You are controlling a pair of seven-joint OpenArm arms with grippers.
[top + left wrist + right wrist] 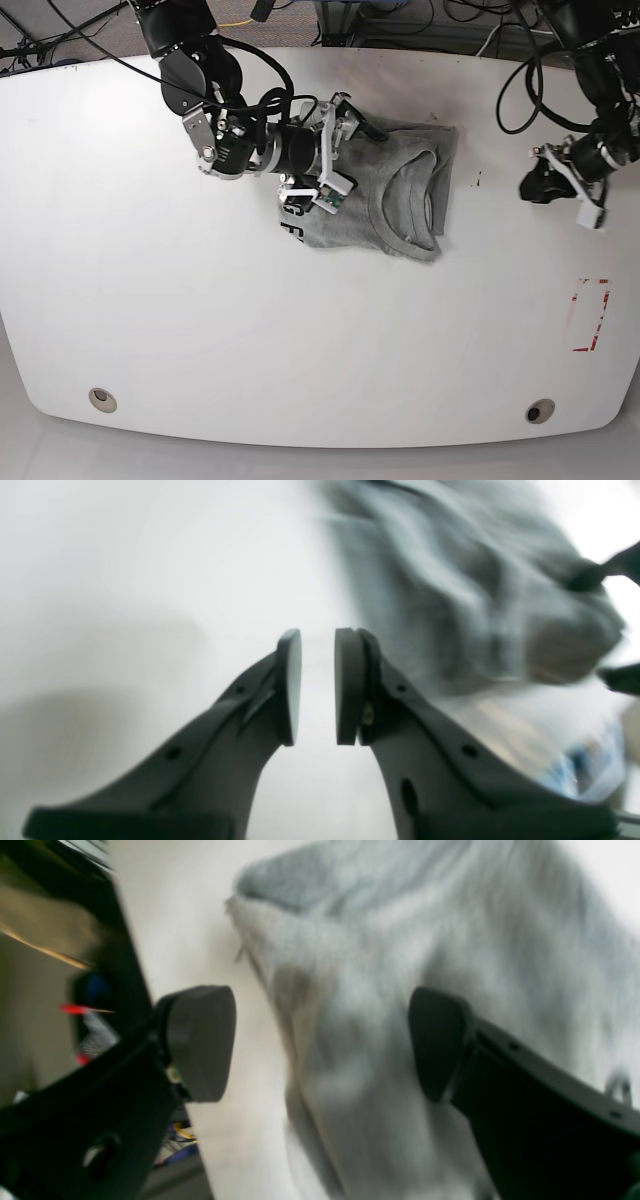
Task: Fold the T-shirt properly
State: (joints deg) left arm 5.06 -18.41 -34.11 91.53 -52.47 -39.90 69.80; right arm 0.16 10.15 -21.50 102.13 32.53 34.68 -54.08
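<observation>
The grey T-shirt (400,190) lies folded into a compact block at the table's upper middle, neck opening up, with a bit of black lettering (292,215) showing at its left edge. My right gripper (338,150) hovers over that left edge, open wide. In the right wrist view its pads (200,1040) straddle the blurred grey T-shirt (375,940) without pinching it. My left gripper (528,188) hangs over bare table to the right of the shirt. In the left wrist view the left gripper (318,636) shows a narrow gap and holds nothing; the T-shirt (450,580) is beyond it.
The white table (200,330) carries a red marked rectangle (590,315) near its right edge. Two round holes (101,399) (540,411) sit near the front corners. Cables run along the back edge (400,25).
</observation>
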